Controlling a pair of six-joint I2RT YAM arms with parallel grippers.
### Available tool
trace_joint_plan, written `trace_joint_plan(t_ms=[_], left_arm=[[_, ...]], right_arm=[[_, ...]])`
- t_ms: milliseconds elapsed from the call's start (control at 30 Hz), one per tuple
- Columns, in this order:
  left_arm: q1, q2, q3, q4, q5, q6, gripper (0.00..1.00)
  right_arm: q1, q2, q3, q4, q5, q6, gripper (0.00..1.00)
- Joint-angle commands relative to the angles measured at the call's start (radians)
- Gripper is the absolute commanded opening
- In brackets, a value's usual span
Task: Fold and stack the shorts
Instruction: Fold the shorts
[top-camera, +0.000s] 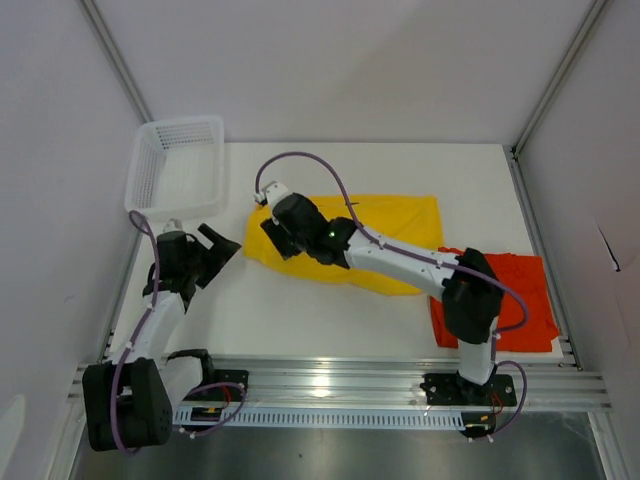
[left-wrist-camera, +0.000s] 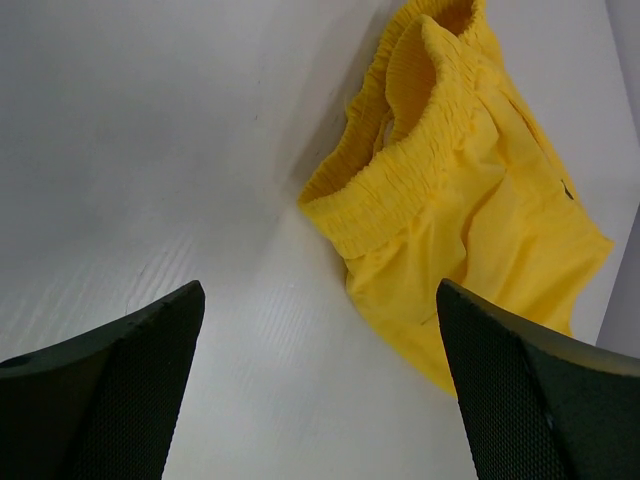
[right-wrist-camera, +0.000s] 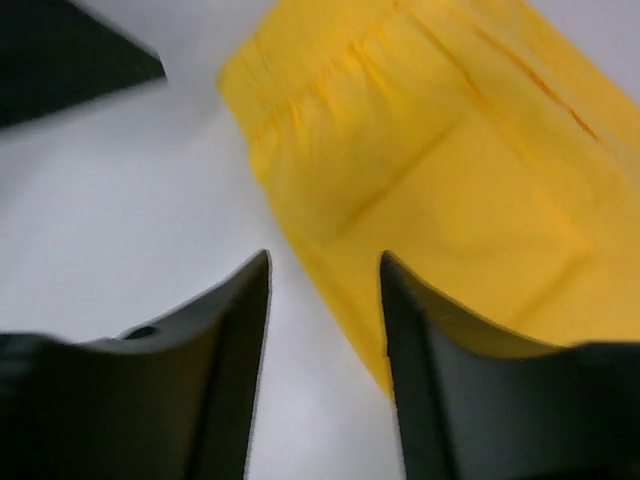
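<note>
My right pincer (right-wrist-camera: 325, 258) stands nearest the lens, jaws parted and grasping nothing. My left pincer (left-wrist-camera: 320, 290) is spread wide and also empty. The yellow shorts (right-wrist-camera: 430, 170) lie flat just ahead of both, with the waistband (left-wrist-camera: 400, 190) toward my left pincer and the long axis running sideways. The orange-red shorts (top-camera: 520, 290) lie apart, off to the right of my right pincer. I judge that nothing is stacked yet; whether the yellow pair is folded, I cannot tell.

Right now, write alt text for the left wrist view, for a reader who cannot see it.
Crumpled bright yellow fabric shorts, elastic waistband showing, lie on a white table at upper right. The left gripper stands wide open, its dark fingers in the bottom corners, holding nothing.
</note>
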Motion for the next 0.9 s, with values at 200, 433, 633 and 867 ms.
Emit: trace_joint_plan(t_ms=[200, 433, 633, 867], left_arm=[[0.02, 0.204, -0.131, 0.518, 0.056, -0.168, 0.88], [0.018, 0.204, -0.126, 0.512, 0.017, -0.15, 0.82], [0.02, 0.06, -0.137, 0.368, 0.052, -0.076, 0.94], [0.025, -0.003, -0.204, 0.359, 0.155, -0.024, 0.96]], right_arm=[[-0.205, 0.413, 0.387, -0.027, -0.317, 0.432, 0.13], [-0.245, 0.599, 0.565, -0.238, -0.388, 0.452, 0.11], [-0.208, 0.48, 0.3, -0.271, -0.412, 0.337, 0.08], [-0.234, 0.208, -0.07, -0.193, -0.426, 0.271, 0.18]])
